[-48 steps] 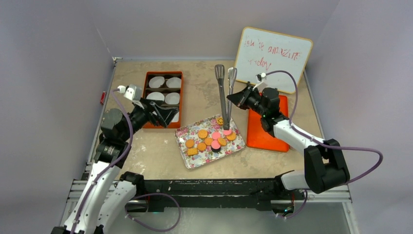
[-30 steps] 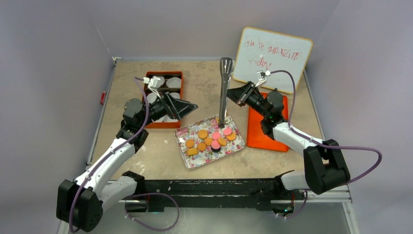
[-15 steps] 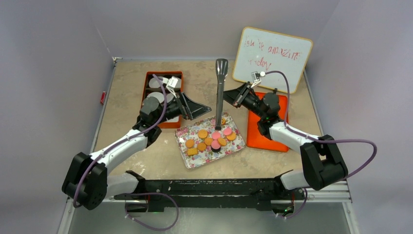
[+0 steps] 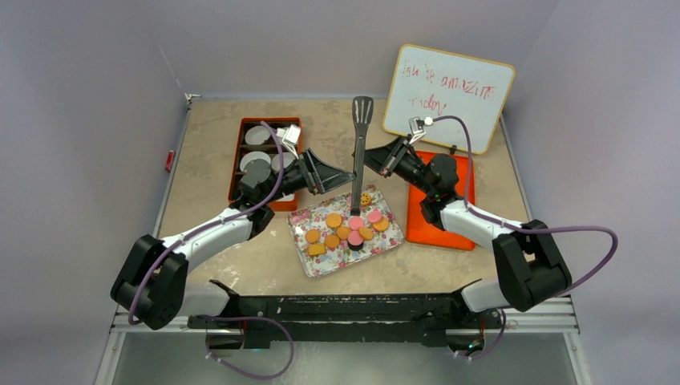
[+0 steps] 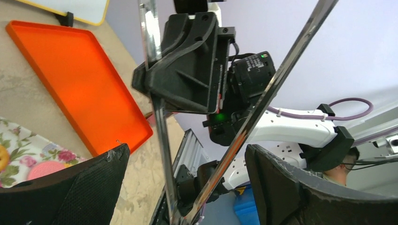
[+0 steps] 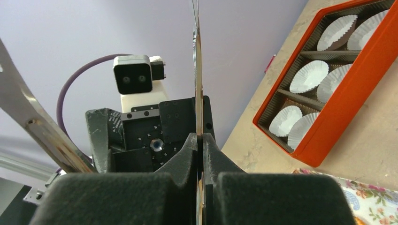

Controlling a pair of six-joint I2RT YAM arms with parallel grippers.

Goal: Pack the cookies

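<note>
Several round orange-tan and pink cookies (image 4: 345, 228) lie on a floral tray (image 4: 309, 265) in the middle of the table. My right gripper (image 4: 375, 164) is shut on one arm of a pair of metal tongs (image 4: 359, 152), which stand upright over the tray's far end. In the right wrist view its pads (image 6: 187, 150) pinch the thin blade (image 6: 197, 70). My left gripper (image 4: 346, 176) is open, level with the tongs. In the left wrist view both tong arms (image 5: 159, 126) pass between its fingers (image 5: 94, 187), touching neither.
An orange box (image 4: 238, 160) with white paper cups (image 6: 307, 77) stands at the back left. A flat orange lid (image 4: 433, 228) lies right of the tray. A whiteboard (image 4: 449, 96) leans at the back right.
My left arm has swung right, from over the orange box to the tongs. The right gripper has shifted the tongs slightly left and turned them so that one arm hides the other from above.
</note>
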